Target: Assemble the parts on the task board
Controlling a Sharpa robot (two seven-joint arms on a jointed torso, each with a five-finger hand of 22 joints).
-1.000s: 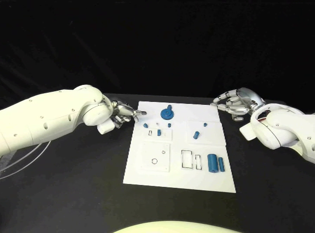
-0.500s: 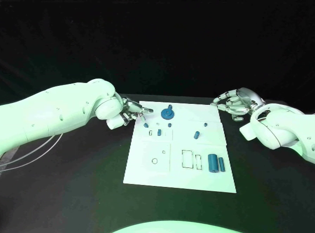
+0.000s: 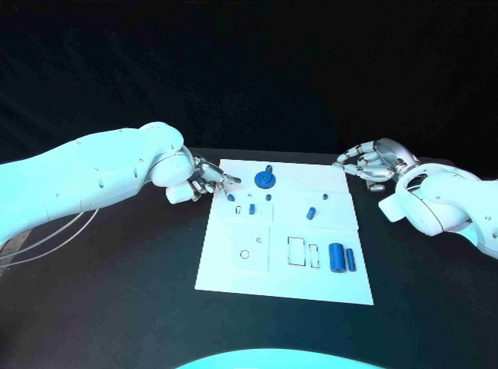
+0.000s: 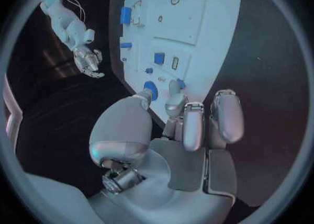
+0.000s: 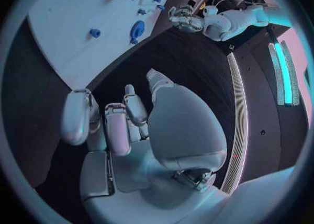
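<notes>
At the board's far-left corner, the left hand [image 3: 200, 178] hovers with fingers [image 4: 193, 124] loosely curled and slightly apart, holding nothing, fingertips just over the task board [image 3: 249, 269] edge. At about three o'clock from them stands the round blue part [image 3: 266, 180]. The right hand [image 3: 371, 163], empty, fingers [image 5: 118, 127] curled and apart, sits off the far-right corner. Two blue cylinders [image 3: 341, 257] lie toward five o'clock.

One white task board [image 3: 233, 273], two robot hands, left [image 3: 203, 178] and right [image 3: 367, 164], and about seven blue parts.
</notes>
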